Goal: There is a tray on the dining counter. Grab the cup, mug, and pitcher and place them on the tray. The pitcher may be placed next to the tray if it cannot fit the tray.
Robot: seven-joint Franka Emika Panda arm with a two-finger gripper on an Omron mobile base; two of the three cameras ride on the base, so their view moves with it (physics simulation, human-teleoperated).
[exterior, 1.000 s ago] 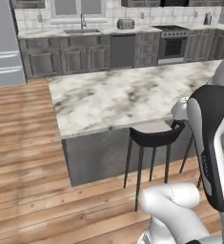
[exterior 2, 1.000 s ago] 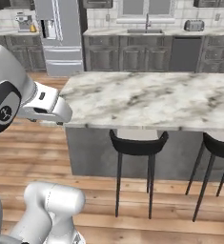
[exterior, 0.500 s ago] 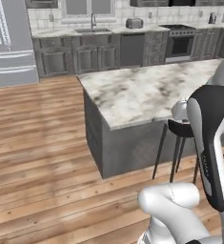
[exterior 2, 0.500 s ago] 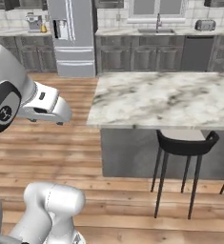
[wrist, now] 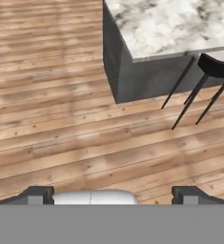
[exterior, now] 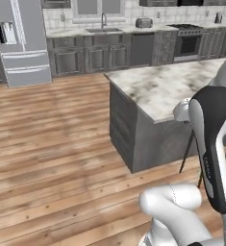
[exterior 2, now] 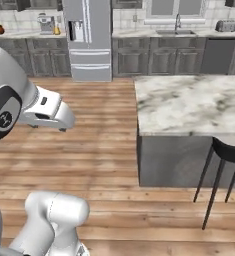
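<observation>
The dining counter (exterior: 168,85) is a white marble island with a grey base. Its left end stands at the right in the left base view and in the right base view (exterior 2: 189,102). In the hand view its near corner (wrist: 166,26) lies at the top right. My gripper (wrist: 113,195) is open over the wooden floor, its two dark fingertips (wrist: 37,194) far apart with nothing between them. The tray, cup, mug and pitcher are out of view.
Black bar stools (exterior 2: 229,152) (wrist: 213,66) stand against the island's near side. A steel fridge (exterior 2: 88,40) and grey cabinets with a sink (exterior: 102,31) and a stove (exterior: 187,41) line the back wall. Open wooden floor (exterior: 52,144) lies left of the island.
The whole picture has shifted: the island has slid to the right in both base views, so the base has driven left. The gripper stays open and empty.
</observation>
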